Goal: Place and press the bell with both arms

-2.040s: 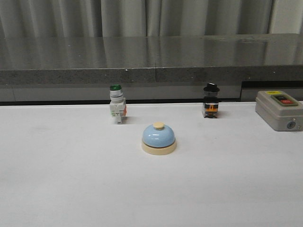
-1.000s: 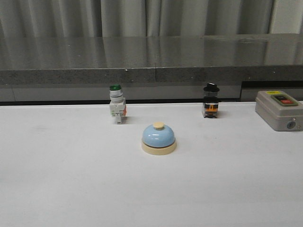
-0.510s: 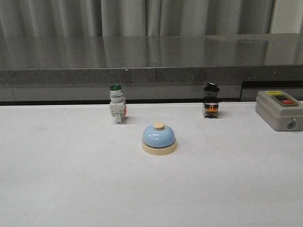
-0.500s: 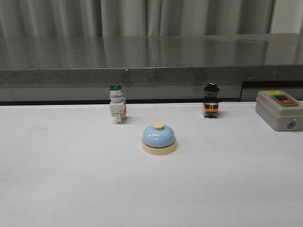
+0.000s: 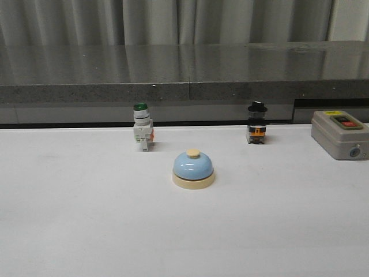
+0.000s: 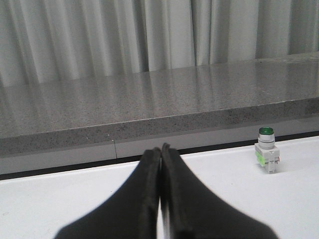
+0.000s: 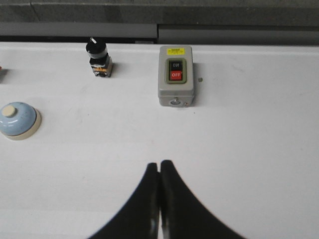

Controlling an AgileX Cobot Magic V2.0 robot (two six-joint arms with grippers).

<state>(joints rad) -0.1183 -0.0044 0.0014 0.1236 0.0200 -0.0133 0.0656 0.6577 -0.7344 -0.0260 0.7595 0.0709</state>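
Observation:
The light-blue bell (image 5: 193, 169) with its cream base and button stands upright near the middle of the white table (image 5: 86, 219). The right wrist view shows the bell (image 7: 17, 119) off to one side, well apart from my right gripper (image 7: 159, 164), which is shut with nothing between its fingers. My left gripper (image 6: 161, 148) is shut and empty too, held above the table; the bell does not show in its view. Neither arm appears in the front view.
A green-capped white pushbutton switch (image 5: 142, 127) (image 6: 266, 156) stands behind the bell to the left, a black-knob switch (image 5: 257, 123) (image 7: 98, 57) behind it to the right. A grey ON/OFF box (image 5: 340, 134) (image 7: 175, 76) sits far right. A grey stone ledge (image 5: 184, 72) runs along the back.

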